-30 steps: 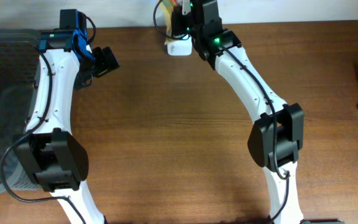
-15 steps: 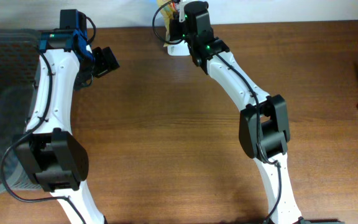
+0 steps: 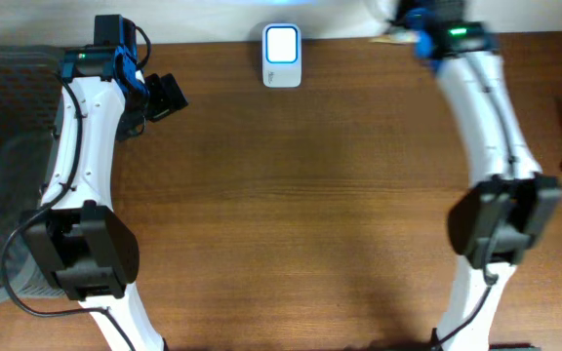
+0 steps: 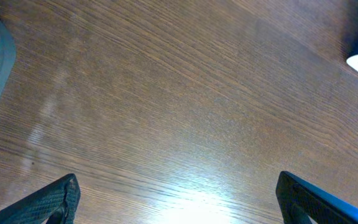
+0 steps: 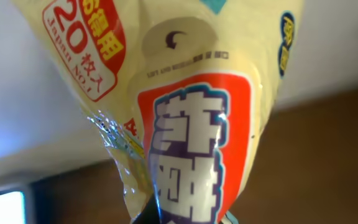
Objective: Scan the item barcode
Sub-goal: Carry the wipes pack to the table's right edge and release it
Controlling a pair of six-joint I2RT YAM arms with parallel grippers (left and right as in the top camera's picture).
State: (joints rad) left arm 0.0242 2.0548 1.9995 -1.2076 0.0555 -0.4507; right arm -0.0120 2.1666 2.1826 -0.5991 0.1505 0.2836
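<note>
Right gripper (image 3: 414, 18) is clamping shut on the yellow packet (image 5: 185, 112), holding it up at the far edge of the table (image 3: 291, 195) — to the right of the white scanner (image 3: 281, 57), apart from it. Left gripper (image 4: 182, 202) is hanging over the wood with jaws spread wide — gripping nothing.

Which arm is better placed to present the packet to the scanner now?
Right. On the right gripper the jaws are shut on the yellow packet, level with the scanner; the left gripper has open, empty jaws.
</note>
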